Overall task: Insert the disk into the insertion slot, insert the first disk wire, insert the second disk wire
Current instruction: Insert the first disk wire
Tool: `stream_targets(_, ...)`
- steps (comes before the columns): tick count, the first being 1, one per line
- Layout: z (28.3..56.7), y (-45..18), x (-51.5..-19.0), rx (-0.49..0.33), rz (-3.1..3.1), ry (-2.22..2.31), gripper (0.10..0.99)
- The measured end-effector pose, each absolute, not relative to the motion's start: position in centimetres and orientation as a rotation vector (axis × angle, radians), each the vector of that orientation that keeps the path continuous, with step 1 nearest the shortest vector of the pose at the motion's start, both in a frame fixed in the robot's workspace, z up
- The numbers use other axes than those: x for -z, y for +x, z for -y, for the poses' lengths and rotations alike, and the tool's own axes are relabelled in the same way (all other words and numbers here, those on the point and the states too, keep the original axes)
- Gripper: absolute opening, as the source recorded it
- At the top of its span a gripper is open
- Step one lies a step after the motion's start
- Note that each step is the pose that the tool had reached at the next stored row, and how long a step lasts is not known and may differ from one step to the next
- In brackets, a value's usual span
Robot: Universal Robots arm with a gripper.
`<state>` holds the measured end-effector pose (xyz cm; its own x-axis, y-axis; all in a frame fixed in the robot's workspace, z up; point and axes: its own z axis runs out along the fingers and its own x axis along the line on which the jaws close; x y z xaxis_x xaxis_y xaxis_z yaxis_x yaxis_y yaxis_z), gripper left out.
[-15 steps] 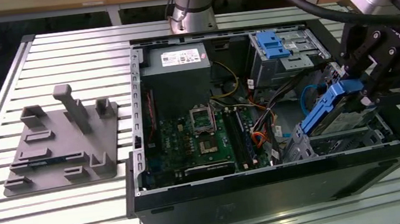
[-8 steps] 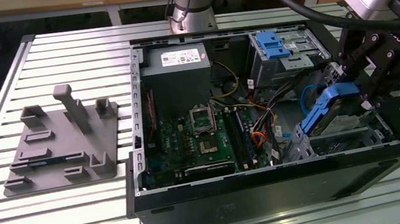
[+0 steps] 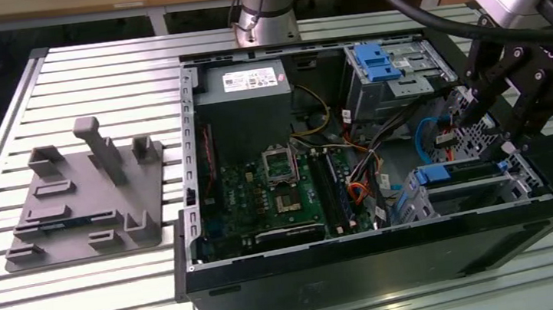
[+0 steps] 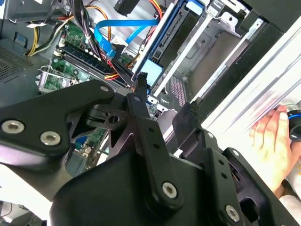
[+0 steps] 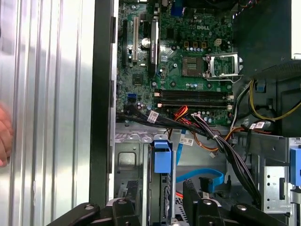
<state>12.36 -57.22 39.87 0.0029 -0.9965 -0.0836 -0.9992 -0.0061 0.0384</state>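
The computer case [image 3: 371,268] lies open on the slatted surface [image 3: 116,295], so its insertion slot [image 3: 413,204] faces up, and the disk [image 3: 459,174] sits inside it on edge. The tool [image 3: 486,139] hangs above the disk, spread wide and empty, with the second disk wire [image 3: 421,138] looping just beside.

The bench [image 3: 93,74] is silver with long straight stripes. The tray [image 3: 77,214] is plain grey. The computer case [image 3: 370,261] is black outside. The big board [image 3: 271,194] is green with tiny silver and black bits. The power box [image 3: 242,89] is grey with a white sticker. The drive [image 3: 459,174] has a bright blue frame, and its cage [image 3: 413,204] is grey. The latch [image 3: 375,63] is bright blue too. The flat cable [image 3: 421,140] is light blue. The wire bundle [image 3: 359,189] is orange, red and black. Some other wires [image 3: 319,116] are yellow. The claw [image 3: 490,132] is black with shiny silver screws.
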Motion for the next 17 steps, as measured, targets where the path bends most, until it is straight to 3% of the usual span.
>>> stream_targets(17,56.2,12.3,-39.8,-0.126,-2.197,-2.205,0.498)
